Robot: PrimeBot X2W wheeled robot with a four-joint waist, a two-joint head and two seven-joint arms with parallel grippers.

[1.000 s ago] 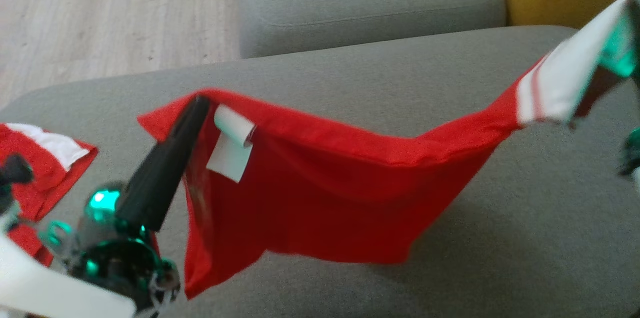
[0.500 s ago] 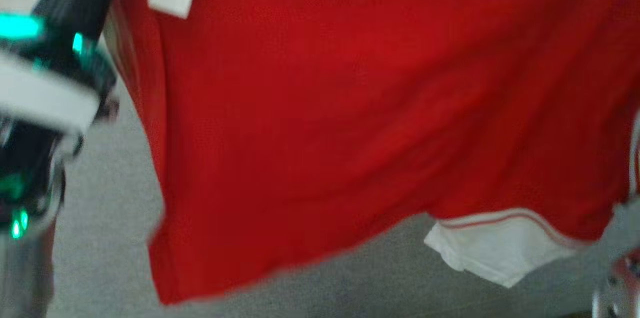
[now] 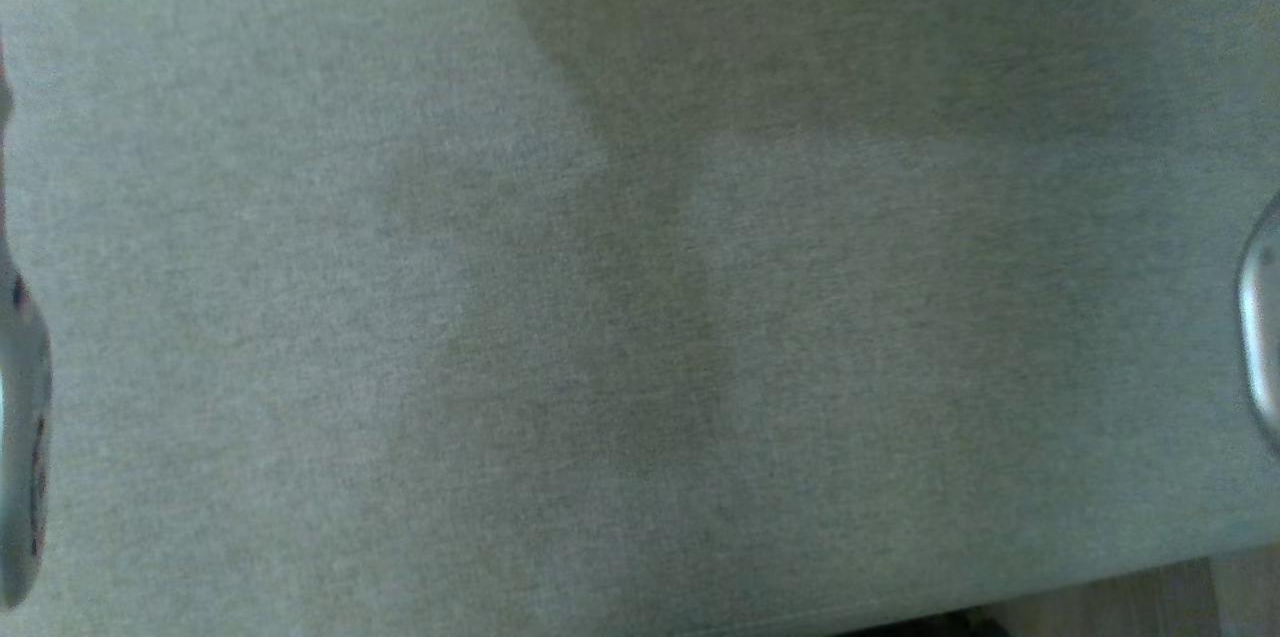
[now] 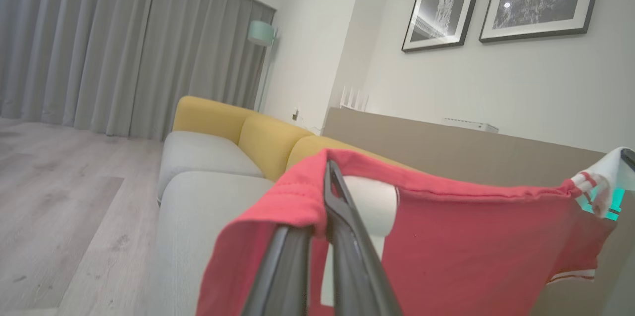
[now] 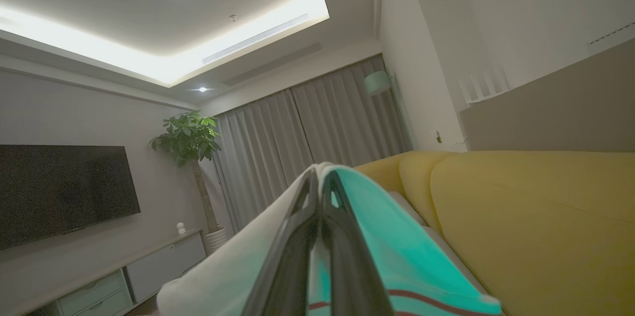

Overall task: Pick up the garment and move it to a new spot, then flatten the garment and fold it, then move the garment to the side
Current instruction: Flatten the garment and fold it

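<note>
While hanging in the air over the grey sofa seat [image 3: 640, 317]: red garment [image 4: 471, 246] stretched wide | left gripper [image 4: 325, 182] clamped on top hem by white tag [image 4: 369, 202] | right gripper [image 5: 320, 177] clamped on white sleeve [image 5: 233, 266] | pull ends apart, lower both evenly onto seat.

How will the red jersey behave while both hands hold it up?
Likely floppy: the red jersey sags in a curve between the left hand and the right hand. Probably light, since two thin pinches at its edge carry it. It may crumple when lowered onto the grey sofa cushion.
</note>
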